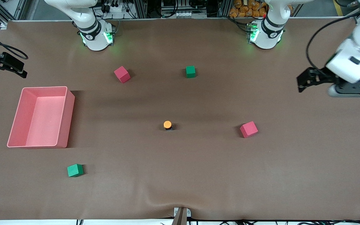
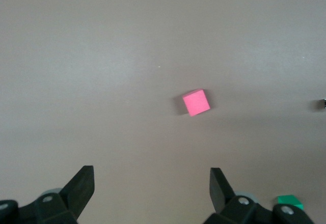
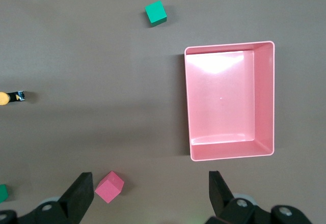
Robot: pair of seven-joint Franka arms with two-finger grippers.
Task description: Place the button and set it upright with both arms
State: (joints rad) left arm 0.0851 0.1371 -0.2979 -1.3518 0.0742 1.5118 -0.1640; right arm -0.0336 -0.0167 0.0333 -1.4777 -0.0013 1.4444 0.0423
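The button [image 1: 167, 125] sits mid-table with its round orange cap facing up on a small black body. It also shows at the edge of the right wrist view as the button [image 3: 10, 97], with nothing touching it. My left gripper [image 1: 305, 82] hangs open and empty in the air over the left arm's end of the table. Its fingers [image 2: 81, 183] are spread wide above bare mat. My right gripper [image 1: 8, 67] hovers open and empty over the right arm's end, by the pink bin. Its fingers [image 3: 81, 188] are also wide apart.
A pink bin [image 1: 66, 118] stands toward the right arm's end. One red cube [image 1: 248, 129] lies beside the button toward the left arm's end. A second red cube [image 1: 122, 74] and a green cube [image 1: 190, 71] lie farther from the camera. Another green cube [image 1: 75, 170] lies nearer.
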